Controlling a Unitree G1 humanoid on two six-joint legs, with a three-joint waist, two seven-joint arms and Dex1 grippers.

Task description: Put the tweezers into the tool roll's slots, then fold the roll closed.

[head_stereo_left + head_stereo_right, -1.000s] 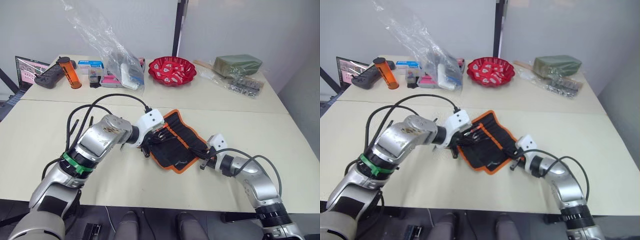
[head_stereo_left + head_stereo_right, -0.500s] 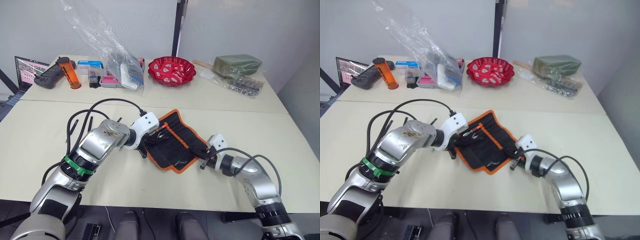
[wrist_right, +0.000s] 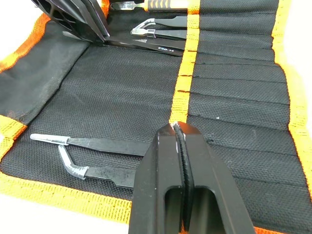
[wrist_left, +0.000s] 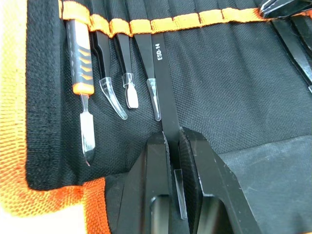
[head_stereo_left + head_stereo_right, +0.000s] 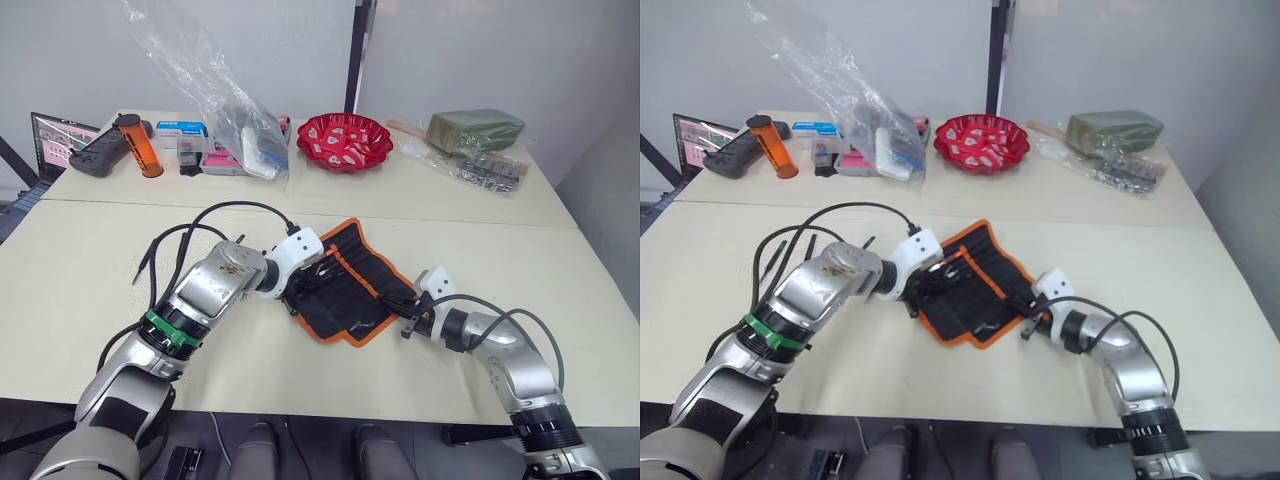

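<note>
Left gripper (image 4: pixel 174 161) clamps a tweezer (image 4: pixel 163 102) to seat it in its slot; right gripper (image 3: pixel 179 139), clenched, pins the tool roll (image 3: pixel 229 92) flat.

The tool roll (image 5: pixel 345 290) is black with bright orange edging. The tweezers (image 4: pixel 163 92) are black; beside them a tool's handle (image 4: pixel 79 53) is grey with orange stripes. The surface (image 5: pixel 80 270) is cream.

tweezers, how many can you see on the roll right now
6. Three sit in slots beside an orange-handled tool; one is half in its slot, gripped by the left gripper; two more sit in slots near the right gripper.
</note>
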